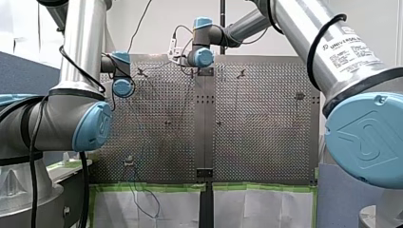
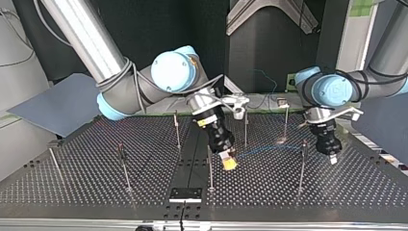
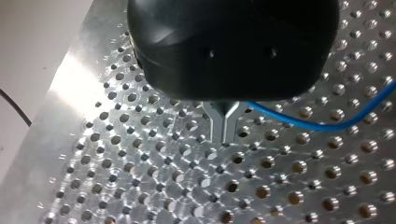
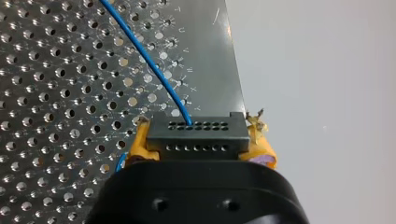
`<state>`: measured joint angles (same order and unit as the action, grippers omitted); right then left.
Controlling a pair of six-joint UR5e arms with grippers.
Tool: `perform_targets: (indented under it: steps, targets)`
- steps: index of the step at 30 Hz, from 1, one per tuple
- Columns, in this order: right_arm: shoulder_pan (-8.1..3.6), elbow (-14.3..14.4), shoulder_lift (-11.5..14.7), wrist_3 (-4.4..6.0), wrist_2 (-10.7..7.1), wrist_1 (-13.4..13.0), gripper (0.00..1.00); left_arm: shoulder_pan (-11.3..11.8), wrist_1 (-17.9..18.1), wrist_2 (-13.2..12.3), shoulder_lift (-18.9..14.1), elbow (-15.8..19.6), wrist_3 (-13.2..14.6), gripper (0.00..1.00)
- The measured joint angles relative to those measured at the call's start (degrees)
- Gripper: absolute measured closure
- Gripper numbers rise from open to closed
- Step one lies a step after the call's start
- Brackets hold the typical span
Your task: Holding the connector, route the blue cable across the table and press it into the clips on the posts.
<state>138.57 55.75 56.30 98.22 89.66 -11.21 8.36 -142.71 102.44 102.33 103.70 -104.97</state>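
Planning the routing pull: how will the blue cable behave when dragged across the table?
Probably floppy: the blue cable curves loosely away from the connector. Likely light, being thin, so it should trail freely. It may sag between the posts.

My right hand [image 4: 199, 143] covers the connector's [image 4: 196, 135] near end; the blue cable [image 3: 322, 125] (under my left hand [image 3: 224, 136]) vanishes behind its body

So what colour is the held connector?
The connector is dark grey; the right wrist view shows it best.
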Motion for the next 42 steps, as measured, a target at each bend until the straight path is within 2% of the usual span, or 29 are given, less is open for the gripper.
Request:
perform_targets:
  steps: [2,3,4,5,6,7,11,15,20,33,37,42]
  targets:
    - [0.1,0.0,0.0,-0.02,0.0,0.2,1.0,0.0,-0.4,-0.1,0.0,0.6,-0.8,0.63]
    - [0.14,0.0,0.0,-0.02,0.0,0.3,1.0,0.0,-0.9,-0.3,-0.1,0.9,-1.3,0.63]
    - [0.18,0.0,0.0,-0.04,0.0,0.4,1.0,0.0,-1.3,-0.6,-0.1,1.2,-1.8,0.44]
    - [0.2,0.0,0.0,-0.07,0.0,0.6,1.0,0.0,-1.7,-0.9,-0.2,1.4,-2.2,0.17]
    - [0.22,0.0,0.0,-0.11,0.0,0.7,1.0,0.0,-2.2,-1.3,-0.4,1.7,-2.8,0.17]
    - [0.23,0.0,0.0,-0.2,0.03,0.9,1.0,-0.1,-2.6,-1.7,-0.6,1.9,-3.2,0.0]
    - [0.29,0.1,-0.1,-0.47,0.15,1.4,1.0,-0.4,-4.5,-2.7,-2.0,2.5,-4.2,0.0]
    - [0.36,0.1,-0.4,-0.54,0.24,1.6,1.0,-0.4,-6.5,-1.6,-3.8,3.4,-3.7,0.0]
    - [0.49,0.1,-1.6,-0.55,0.26,1.6,1.0,-0.3,-8.9,-1.2,-6.2,5.1,-5.4,0.0]
    - [0.58,0.1,-2.1,-0.54,0.26,1.9,1.0,-0.9,-15.3,-7.1,-12.6,11.1,-8.0,0.0]
    - [0.31,0.1,-2.1,-0.44,0.66,2.1,1.0,-1.2,-16.9,-8.9,-14.5,12.4,-8.0,0.0]
    - [0.13,0.1,-2.1,-0.53,1.77,2.3,1.0,-1.8,-17.5,-9.7,-17.3,13.0,-6.8,0.0]
